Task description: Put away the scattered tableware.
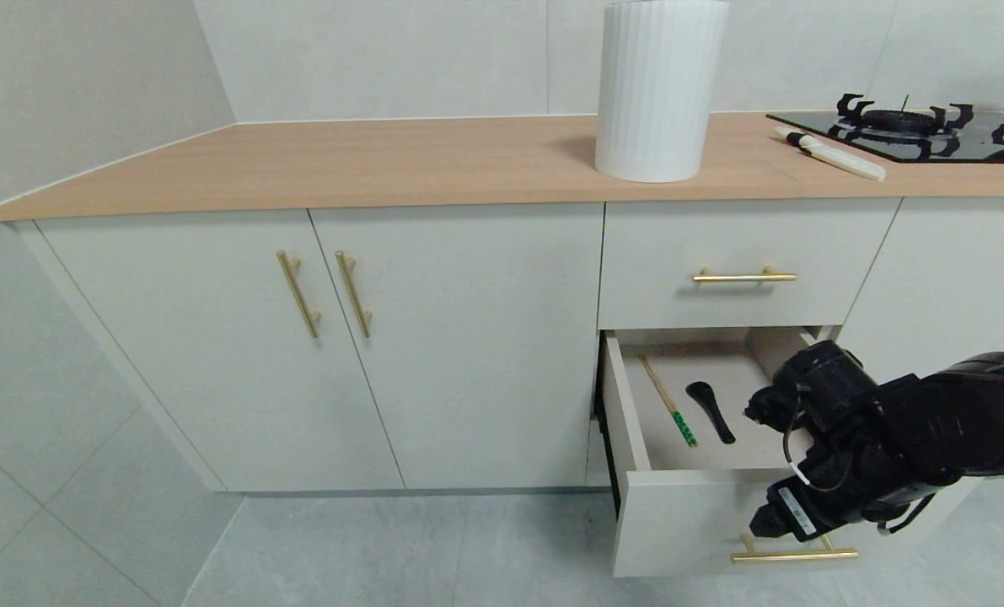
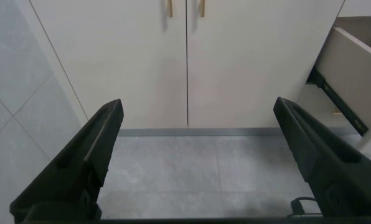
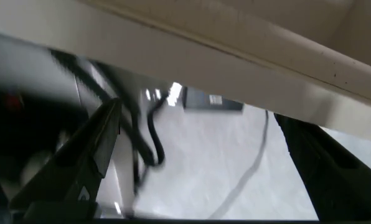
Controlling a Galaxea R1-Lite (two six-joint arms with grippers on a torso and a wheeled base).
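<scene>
Head view: chopsticks (image 1: 668,403), spoon (image 1: 711,410) already in open drawer (image 1: 625,405); knife (image 1: 830,153) seemingly left on counter (image 1: 383,160); left gripper (image 2: 198,109), right gripper (image 3: 198,115) gape empty.

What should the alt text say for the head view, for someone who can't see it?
An open lower kitchen drawer holds chopsticks and a black spoon, with the robot's black right arm low at the drawer's front, by its gold handle. Above, a wooden counter carries a tall white ribbed canister, a white knife and a gas hob.
</scene>
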